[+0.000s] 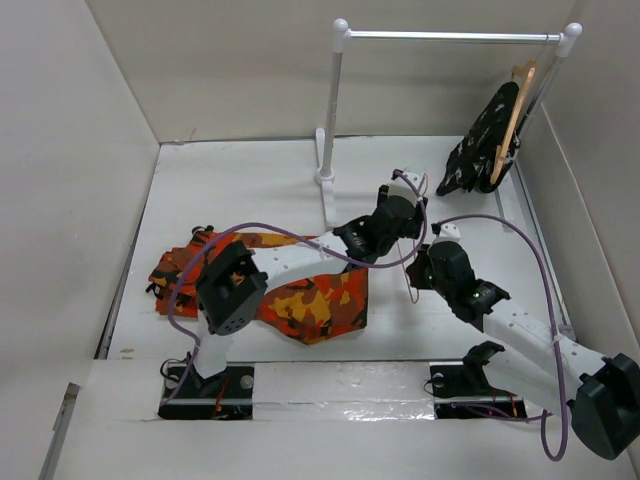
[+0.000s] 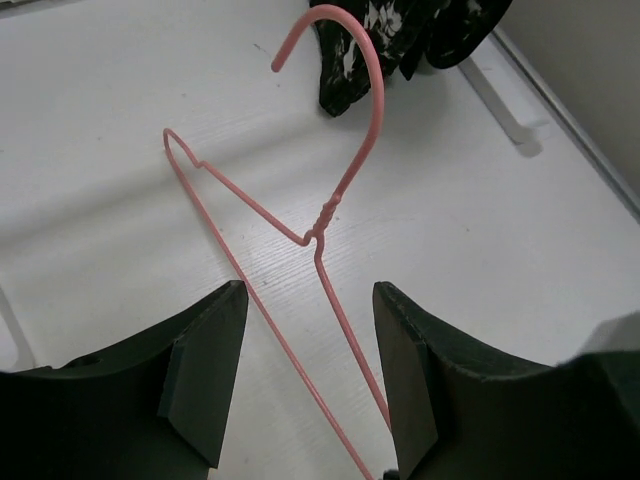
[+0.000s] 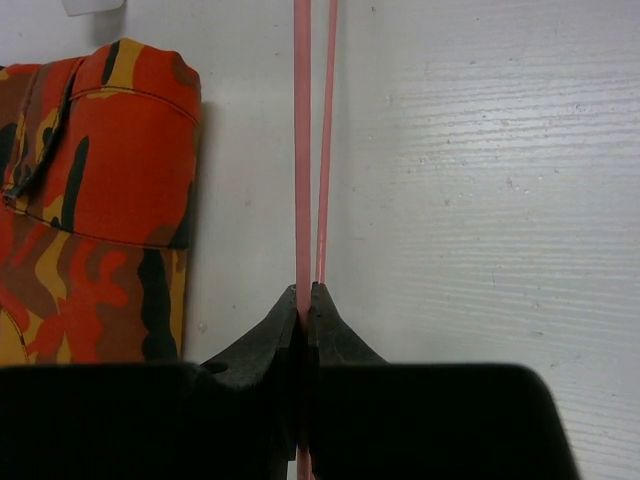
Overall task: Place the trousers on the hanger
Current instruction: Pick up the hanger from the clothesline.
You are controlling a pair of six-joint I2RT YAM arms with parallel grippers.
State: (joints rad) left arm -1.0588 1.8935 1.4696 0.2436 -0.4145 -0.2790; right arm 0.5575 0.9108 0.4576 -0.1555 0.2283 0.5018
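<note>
Centre-right of desk: right gripper (image 3: pixel 303 300) pinched tight on the pink hanger (image 2: pixel 320 232), two wire strands running straight out from its closed tips. The hook points toward the far right corner, where a black speckled garment (image 1: pixel 485 135) hangs with a wooden hanger (image 1: pixel 515 105) from a white rail (image 1: pixel 450 36). The left gripper (image 2: pixel 310 330) is spread wide, one finger either side of the wires below the hanger's twisted neck; contact with the wire cannot be told. The trousers (image 1: pixel 320 300) lie crumpled on the desk from the left edge to the centre, toward the near edge, beside the hanger with bare desk between.
</note>
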